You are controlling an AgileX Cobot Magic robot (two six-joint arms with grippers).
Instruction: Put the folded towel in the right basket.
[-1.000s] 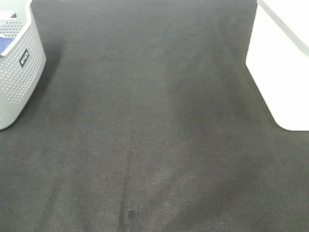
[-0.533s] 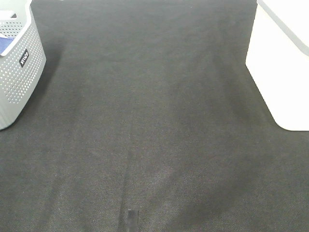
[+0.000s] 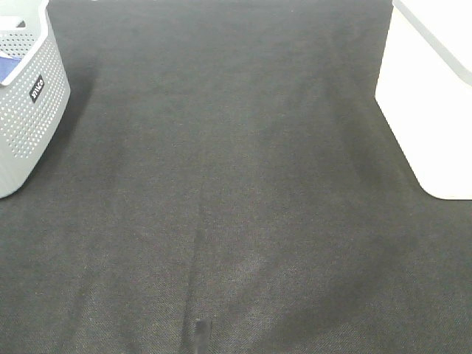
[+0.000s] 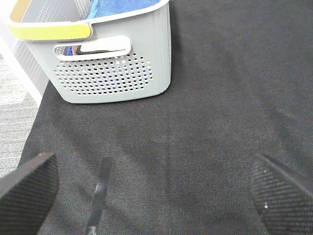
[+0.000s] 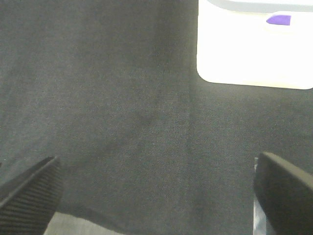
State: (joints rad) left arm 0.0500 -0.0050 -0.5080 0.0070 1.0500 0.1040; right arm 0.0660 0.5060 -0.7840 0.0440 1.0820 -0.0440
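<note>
The right basket (image 3: 431, 96) is white and stands at the right edge of the dark cloth; the right wrist view shows it (image 5: 254, 49) with a small purple mark. A blue towel (image 4: 120, 6) lies inside the grey perforated left basket (image 4: 112, 73), which stands at the far left in the high view (image 3: 26, 103). No folded towel lies on the cloth. My left gripper (image 4: 156, 196) is open and empty above the cloth in front of the grey basket. My right gripper (image 5: 156, 196) is open and empty above the cloth, short of the white basket. Neither gripper shows in the high view.
A dark cloth (image 3: 236, 192) covers the table. Its left edge, with grey floor beyond (image 4: 14, 112), shows in the left wrist view. A small dark object (image 3: 199, 335) lies at the front middle; another shows between my left fingers (image 4: 100, 191).
</note>
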